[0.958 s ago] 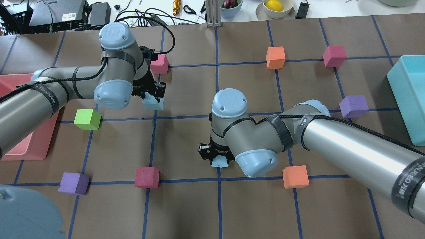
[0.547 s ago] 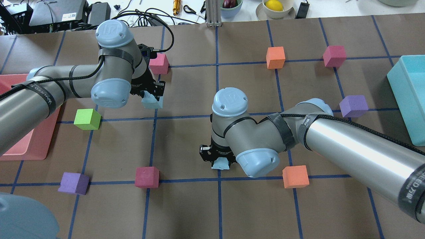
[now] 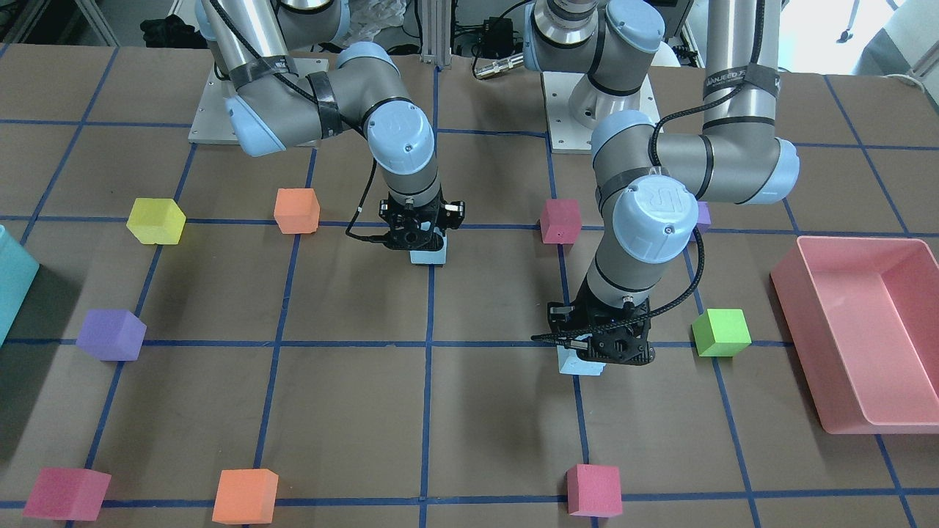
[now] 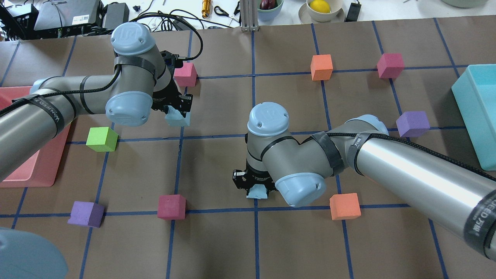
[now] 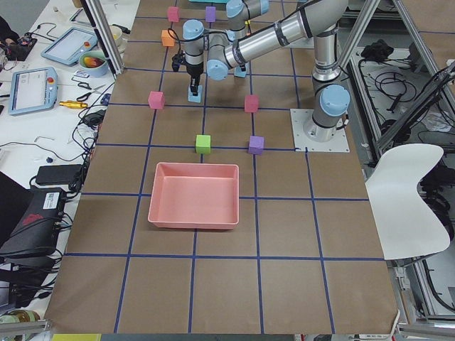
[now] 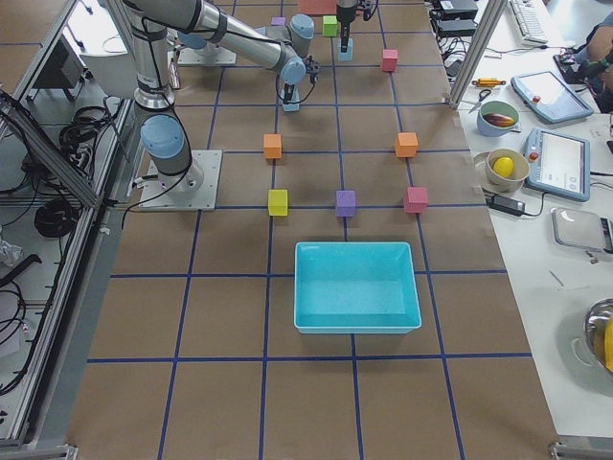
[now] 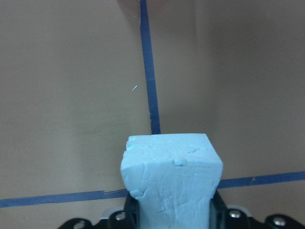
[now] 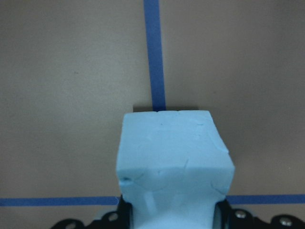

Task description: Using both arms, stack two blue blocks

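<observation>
Block (image 8: 174, 152) sits clamped inside right pincer (image 4: 256, 188).

Brown table covering (image 4: 217, 248) gridded with blue tape (image 4: 255, 240); a white side bench (image 6: 565, 287) (cluttered with bowls (image 6: 505, 165), tablets (image 6: 548, 94)) and a white chair (image 5: 409, 199) flank it

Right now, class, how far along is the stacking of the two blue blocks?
Done: both grasps. The left gripper is shut on the first blue block, the right gripper on the second blue block. In hand: both cubes, held well apart; the left one is lifted; whether the right one is, I cannot tell. Left: bring one above the other, set it down squarely, release.
</observation>
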Controlling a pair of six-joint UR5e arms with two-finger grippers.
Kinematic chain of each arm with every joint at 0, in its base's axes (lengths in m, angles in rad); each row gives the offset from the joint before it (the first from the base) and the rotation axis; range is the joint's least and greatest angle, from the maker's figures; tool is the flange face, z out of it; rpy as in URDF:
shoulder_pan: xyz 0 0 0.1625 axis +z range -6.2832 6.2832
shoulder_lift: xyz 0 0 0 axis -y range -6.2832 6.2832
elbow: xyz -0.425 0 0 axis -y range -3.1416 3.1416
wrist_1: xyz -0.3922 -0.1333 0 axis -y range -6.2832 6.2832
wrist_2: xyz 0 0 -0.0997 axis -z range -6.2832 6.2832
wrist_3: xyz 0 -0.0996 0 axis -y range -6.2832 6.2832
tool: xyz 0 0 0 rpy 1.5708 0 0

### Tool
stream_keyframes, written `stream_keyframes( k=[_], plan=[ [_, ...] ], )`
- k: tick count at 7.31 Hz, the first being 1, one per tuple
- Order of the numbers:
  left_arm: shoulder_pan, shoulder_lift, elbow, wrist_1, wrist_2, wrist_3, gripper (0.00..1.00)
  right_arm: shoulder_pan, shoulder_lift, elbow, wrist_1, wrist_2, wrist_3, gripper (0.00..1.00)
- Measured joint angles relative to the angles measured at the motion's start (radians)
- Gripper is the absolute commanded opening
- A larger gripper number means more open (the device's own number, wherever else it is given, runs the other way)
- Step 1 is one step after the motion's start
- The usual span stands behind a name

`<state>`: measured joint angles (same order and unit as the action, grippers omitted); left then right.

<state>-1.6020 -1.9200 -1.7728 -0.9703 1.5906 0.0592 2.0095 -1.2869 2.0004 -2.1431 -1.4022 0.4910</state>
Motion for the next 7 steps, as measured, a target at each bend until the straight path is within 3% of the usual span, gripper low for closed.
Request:
stream_keyframes(
  k=[4, 7],
  plan=[
    [-0.002, 0.018, 0.003, -0.014, -0.002, 0.0, 0.0, -0.021, -0.008, -0.027, 0.009, -0.005, 0.005, 1.0],
    [-0.058, 0.059, -0.003, -0.055, -0.003, -0.067, 0.0, -0.134, -0.043, -0.166, 0.115, -0.051, -0.041, 1.0]
  ],
)
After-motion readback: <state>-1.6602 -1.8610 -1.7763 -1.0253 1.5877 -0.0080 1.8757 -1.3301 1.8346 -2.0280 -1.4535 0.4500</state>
